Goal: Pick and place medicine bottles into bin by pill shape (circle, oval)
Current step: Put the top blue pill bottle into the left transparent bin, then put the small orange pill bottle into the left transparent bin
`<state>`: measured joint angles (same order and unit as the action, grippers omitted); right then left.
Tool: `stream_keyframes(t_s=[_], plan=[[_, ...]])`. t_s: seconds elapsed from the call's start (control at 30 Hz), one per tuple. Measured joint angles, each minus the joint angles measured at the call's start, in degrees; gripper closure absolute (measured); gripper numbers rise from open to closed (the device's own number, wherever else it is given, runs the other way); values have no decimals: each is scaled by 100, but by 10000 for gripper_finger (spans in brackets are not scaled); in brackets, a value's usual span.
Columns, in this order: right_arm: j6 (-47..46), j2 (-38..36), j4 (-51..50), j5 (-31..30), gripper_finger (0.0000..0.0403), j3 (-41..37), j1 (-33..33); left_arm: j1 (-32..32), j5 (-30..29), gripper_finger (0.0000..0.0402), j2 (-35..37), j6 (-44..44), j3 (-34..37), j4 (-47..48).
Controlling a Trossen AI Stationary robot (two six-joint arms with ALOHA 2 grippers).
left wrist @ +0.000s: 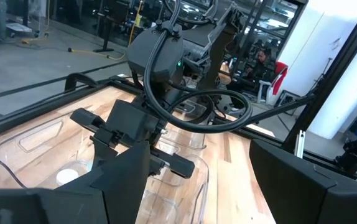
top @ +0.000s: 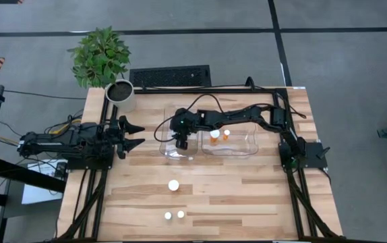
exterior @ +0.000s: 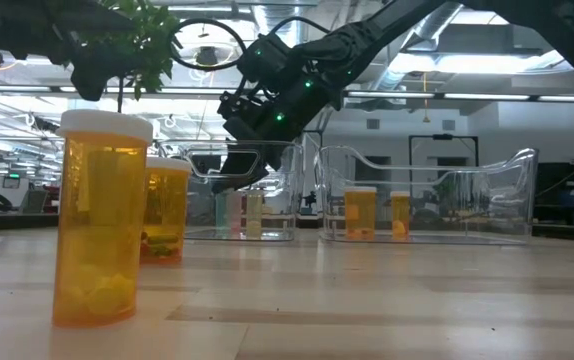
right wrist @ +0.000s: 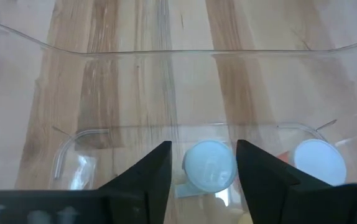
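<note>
From above, a pale plank table [top: 247, 196] carries two clear plastic bins side by side near its far edge. The right gripper [top: 181, 142] hangs over the left bin [top: 168, 152], while the right bin [top: 237, 145] holds two medicine bottles [top: 215, 134] with round white caps and orange bodies. Three more white caps stand on bare wood toward the near edge: a larger bottle [top: 173, 185] and a small pair [top: 174, 214]. The left gripper [top: 134, 134] waits over the table's left edge, its dark fingers spread wide and empty. A white pot with a leafy plant [top: 121, 94] sits at the far left corner.

At table height, glossy amber cylinders [exterior: 99, 230] loom near; the bins' walls are thin and see-through, with bottles inside both.

The left wrist camera sees the other arm's black, cable-wrapped wrist [left wrist: 157, 59] above the left bin's curved rim.

The right wrist camera looks down past its own matte black fingers [right wrist: 144, 174], parted, with a white-capped bottle [right wrist: 209, 165] standing between them; whether they touch it I cannot tell. A second cap [right wrist: 318, 163] lies just beside.
</note>
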<state>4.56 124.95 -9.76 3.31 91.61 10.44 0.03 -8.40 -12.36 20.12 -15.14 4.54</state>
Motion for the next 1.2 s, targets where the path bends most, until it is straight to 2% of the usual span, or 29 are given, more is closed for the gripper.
stream_keyframes(t_s=[0.2, 0.37, 0.5, 0.6, 0.7, 0.8, 0.93, 1.0, 1.1, 1.2], plan=[[137, 0, -37, -2, 197, 42, 17, 2, -1, 132, 0, -2, 0, 0], [183, 0, -431, -2, 171, 492, 17, 2, 0, 132, 0, -2, 0, 0], [230, -16, -1502, 39, 162, 1185, 17, 2, 0, 132, 0, 0, 0, -1], [333, -224, -2752, 215, 163, 1755, 24, 2, -2, 132, 0, 0, 0, -2], [333, -706, -4190, 257, 166, 2162, 15, 0, 8, 132, 0, 0, 0, -4], [51, -1408, -5190, 257, 167, 2205, -75, 1, 17, 132, 0, -4, 2, -11], [-626, -2416, -5803, 189, 168, 1799, -513, 2, 15, 132, 0, -7, 2, -23], [-1057, -2934, -5806, -71, 168, 1368, -906, 2, 15, 132, 0, -7, 2, -33], [-1707, -3632, -5267, -689, 168, 402, -1707, 2, 15, 132, 0, -4, 2, -48], [-2259, -4130, -4098, -1364, 168, -755, -2610, 2, 9, 132, 0, -2, 2, -52]])
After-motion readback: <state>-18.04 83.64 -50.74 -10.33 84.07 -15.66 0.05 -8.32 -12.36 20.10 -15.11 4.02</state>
